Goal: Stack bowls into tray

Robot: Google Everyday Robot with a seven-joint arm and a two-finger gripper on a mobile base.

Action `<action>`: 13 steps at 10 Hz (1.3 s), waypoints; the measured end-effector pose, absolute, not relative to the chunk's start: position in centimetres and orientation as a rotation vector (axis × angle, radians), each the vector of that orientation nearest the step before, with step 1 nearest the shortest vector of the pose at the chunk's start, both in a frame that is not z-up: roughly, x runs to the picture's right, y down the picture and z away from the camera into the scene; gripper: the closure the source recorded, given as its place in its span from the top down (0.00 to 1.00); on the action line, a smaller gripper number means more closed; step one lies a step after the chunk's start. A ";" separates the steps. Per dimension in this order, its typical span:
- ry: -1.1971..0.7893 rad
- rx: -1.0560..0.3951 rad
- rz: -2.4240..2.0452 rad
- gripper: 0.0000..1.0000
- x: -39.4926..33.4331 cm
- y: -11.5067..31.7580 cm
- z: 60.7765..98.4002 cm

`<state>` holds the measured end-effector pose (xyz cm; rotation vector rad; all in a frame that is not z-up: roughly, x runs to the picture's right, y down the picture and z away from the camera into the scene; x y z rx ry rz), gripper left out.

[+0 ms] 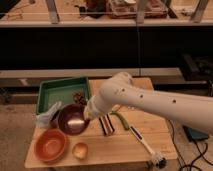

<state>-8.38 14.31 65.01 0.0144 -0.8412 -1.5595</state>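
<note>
My gripper (89, 113) is at the right rim of the small dark maroon bowl (72, 119) and shut on it. It holds the bowl above the table, just in front of the green tray (56, 91) at the back left. The larger orange-red bowl (50, 145) sits on the table at the front left, below and left of the held bowl. The white cup is hidden behind the maroon bowl.
A crumpled white bag (47, 116) lies left of the held bowl. A yellow fruit (80, 150) sits by the orange-red bowl. A striped packet (106, 124), a green vegetable (121, 120) and a brush (145, 144) lie to the right. A small dark thing (79, 96) lies in the tray.
</note>
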 end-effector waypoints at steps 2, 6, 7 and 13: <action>-0.864 -0.006 -1.519 0.00 -9.4 17.5 64.7; -0.948 0.015 -1.480 0.00 -13.8 20.2 67.6; -0.973 0.044 -1.480 0.00 -14.7 19.0 68.4; -1.039 0.094 -1.518 0.17 -17.6 17.2 69.8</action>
